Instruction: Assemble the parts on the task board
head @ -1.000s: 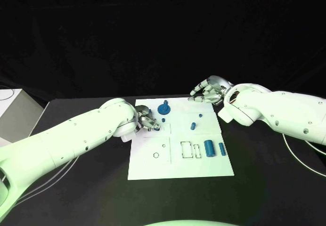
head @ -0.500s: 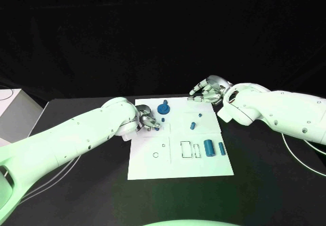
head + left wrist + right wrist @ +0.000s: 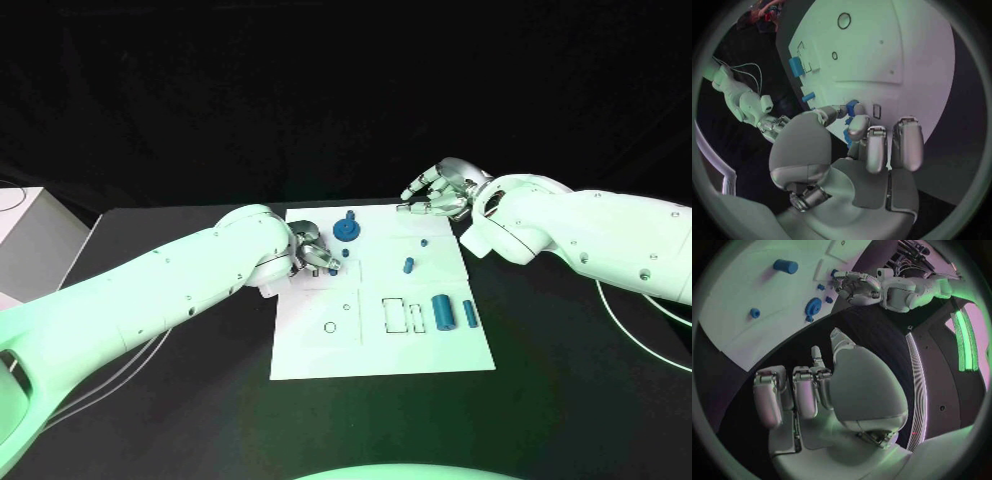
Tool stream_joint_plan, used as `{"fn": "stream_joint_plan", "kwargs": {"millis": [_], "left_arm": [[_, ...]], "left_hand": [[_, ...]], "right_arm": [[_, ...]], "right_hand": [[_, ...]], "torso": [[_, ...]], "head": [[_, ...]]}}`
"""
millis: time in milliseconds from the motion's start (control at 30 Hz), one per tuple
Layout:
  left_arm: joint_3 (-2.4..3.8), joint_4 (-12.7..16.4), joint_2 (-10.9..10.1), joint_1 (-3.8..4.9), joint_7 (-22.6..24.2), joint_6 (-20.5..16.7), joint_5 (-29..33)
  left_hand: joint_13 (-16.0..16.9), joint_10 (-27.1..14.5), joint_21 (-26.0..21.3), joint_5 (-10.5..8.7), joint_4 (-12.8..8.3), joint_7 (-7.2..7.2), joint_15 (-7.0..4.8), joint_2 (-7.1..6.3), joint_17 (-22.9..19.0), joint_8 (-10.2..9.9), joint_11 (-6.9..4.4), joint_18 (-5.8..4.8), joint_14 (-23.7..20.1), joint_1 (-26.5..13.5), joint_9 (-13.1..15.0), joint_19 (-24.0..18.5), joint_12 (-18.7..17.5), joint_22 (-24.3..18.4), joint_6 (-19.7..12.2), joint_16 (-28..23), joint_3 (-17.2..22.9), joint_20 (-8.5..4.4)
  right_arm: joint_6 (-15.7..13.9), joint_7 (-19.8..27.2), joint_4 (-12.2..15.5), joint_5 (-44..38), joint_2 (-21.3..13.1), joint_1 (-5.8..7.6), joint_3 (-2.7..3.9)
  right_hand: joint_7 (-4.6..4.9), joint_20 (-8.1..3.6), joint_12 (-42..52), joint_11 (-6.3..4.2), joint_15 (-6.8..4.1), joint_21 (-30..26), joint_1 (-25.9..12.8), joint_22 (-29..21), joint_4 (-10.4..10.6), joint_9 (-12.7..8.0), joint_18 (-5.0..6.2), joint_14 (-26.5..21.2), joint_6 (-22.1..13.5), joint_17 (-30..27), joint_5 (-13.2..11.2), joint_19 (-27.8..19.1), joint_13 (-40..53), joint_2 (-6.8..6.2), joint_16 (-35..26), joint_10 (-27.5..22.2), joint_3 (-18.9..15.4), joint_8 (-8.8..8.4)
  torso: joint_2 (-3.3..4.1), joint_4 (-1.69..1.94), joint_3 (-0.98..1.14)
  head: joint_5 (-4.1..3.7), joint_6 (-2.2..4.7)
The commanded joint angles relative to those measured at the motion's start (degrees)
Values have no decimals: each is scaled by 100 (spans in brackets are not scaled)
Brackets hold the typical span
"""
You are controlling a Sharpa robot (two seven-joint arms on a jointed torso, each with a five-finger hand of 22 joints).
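In the head view we see the white task board (image 3: 378, 340) lying in the middle of the black worktop (image 3: 577, 380). Our left robot hand (image 3: 315, 258) sits over the board's left edge, a little above the frame's centre, and pinches a small blue part (image 3: 852, 106) between thumb and a fingertip; the wrist view shows that part held just above the board. Our right robot hand (image 3: 440, 192) hovers off the board's upper right corner with its fingers curled in and nothing in them. A blue gear (image 3: 348, 231) stands near the board's top edge, beside the left robot hand. A short blue peg (image 3: 410, 266) lies towards the centre, and two blue cylinders (image 3: 446, 312) lie side by side at the board's right.
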Motion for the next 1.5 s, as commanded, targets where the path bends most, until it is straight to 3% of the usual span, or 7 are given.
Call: {"fn": "stream_joint_plan", "kwargs": {"millis": [33, 467, 567, 933, 1067, 1133, 1500], "left_arm": [[-29, 20, 24, -41, -13, 327, -19], [-34, 22, -9, -42, -26, 419, -113], [-34, 28, -20, -42, -29, 390, -154], [-31, 57, -60, -45, -40, 250, -212], [-30, 69, -76, -45, -51, 231, -228], [-29, 80, -89, -46, -60, 227, -236], [-15, 231, -210, -49, -66, 261, -245]], "left_hand": [[4, -20, -8, -13, -428, -79, -43, -34, 1508, -42, -45, -111, 585, -9, 4, -3, -27, 28, -4, 21, 351, -57], [26, -46, -27, -181, -220, -97, -57, -117, 1508, -177, -57, -112, 585, 35, -11, 1, -24, 24, 122, 21, -367, -75], [35, -56, -31, -637, -58, -97, -56, -95, 1508, -239, -53, -113, 585, 89, -10, 8, -23, 31, 159, 21, -665, -74], [70, -54, -34, -1207, 436, -77, -42, -145, 1508, -281, -39, -116, 585, 103, 63, 21, 8, 51, 209, 21, -1264, -63], [84, -53, -33, -1863, 806, -77, -40, -95, 1508, -283, -29, -117, 585, 230, 131, 29, 30, 68, 208, 21, -1623, -57], [56, -67, -30, -2036, 850, -71, -35, -68, 1508, -268, -31, -119, 585, 243, 156, 33, 16, 76, 214, 21, -1720, -57], [32, -83, -27, -2103, 869, -66, -31, -51, 1508, -250, -26, -120, 585, 148, 193, 38, 10, 87, 202, 21, -1926, -53]], "right_arm": [[70, 24, 0, -48, -2, -4, 1], [66, 31, 0, -48, -9, -7, 0], [62, 33, 0, -47, -11, -8, 0], [60, 40, 0, -43, -18, -14, 0], [62, 41, 3, -42, -21, -17, 0], [61, 41, 4, -41, -24, -17, 0], [59, 44, 8, -41, -39, -25, 0]], "right_hand": [[17, 10, -17, 29, 14, 25, -52, 1509, 30, 8, -39, 493, -40, 1127, 20, 600, 1419, -6, -25, 490, 11, 30], [17, 9, -17, 28, 14, 25, -56, 1509, 31, 9, -39, 493, -40, 1125, 20, 600, 1418, -7, -26, 489, 10, 32], [17, 9, -18, 28, 14, 25, -59, 1509, 32, 9, -39, 489, -40, 1111, 19, 600, 1417, -9, -32, 487, 9, 33], [17, 9, -26, 28, 14, 25, -63, 1509, 33, 9, -39, 489, -40, 1109, 18, 600, 1409, -10, -33, 478, 8, 34], [17, 9, -26, 28, 14, 25, -63, 1509, 33, 9, -39, 489, -40, 1109, 18, 600, 1409, -10, -33, 478, 8, 34], [17, 9, -27, 28, 13, 24, -73, 1508, 37, 10, -38, 487, -40, 1102, 16, 599, 1408, -11, -37, 476, 5, 37], [16, 8, -28, 28, 13, 22, -81, 1506, 40, 11, -38, 486, -41, 1099, 16, 599, 1406, -10, -39, 475, 4, 38]], "torso": [[-2, 1, -1], [-1, 3, 0], [0, -3, 0], [1, 1, 1], [0, 2, 1], [0, 1, 1], [-1, 1, -6]], "head": [[-5, -7], [-10, -17], [-11, -18], [-22, -15], [-20, -13], [-24, -15], [-26, -1]]}}
